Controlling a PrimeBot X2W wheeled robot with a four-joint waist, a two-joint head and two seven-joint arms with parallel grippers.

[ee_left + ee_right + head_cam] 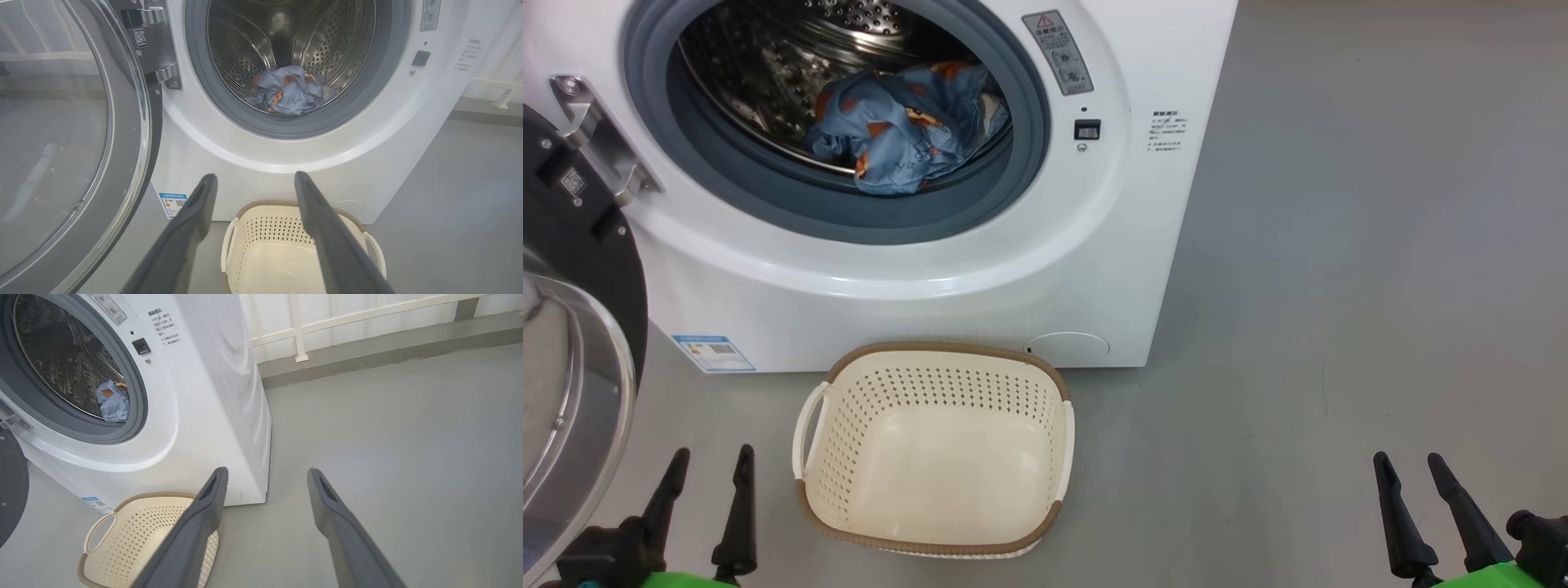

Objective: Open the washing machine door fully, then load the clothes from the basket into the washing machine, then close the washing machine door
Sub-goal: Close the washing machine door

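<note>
Washing machine (915, 286): white front-loader, opening uncovered. Washing machine door (592, 261) is swung out on the hinge at the left edge of the opening, with the black rim and clear glass bowl facing into the room.

Clothes (907, 131): light blue fabric with orange-brown print, bunched low at the front of the steel drum (768, 73), just behind the grey seal (849, 212).

Basket (947, 349): upright on the grey floor (1339, 286), just in front of the machine's base and below the opening. Its perforated walls and pale bottom show bare. The blue label sticker (713, 353) is on the machine's lower left corner, near the basket.

Left tool (713, 451): low at the left, between the door's glass and the basket. Fingers spread apart, released, grasping nothing.

Right tool (1406, 457): low at the right over the floor, well apart from the basket. Fingers likewise spread, released, grasping nothing.
</note>
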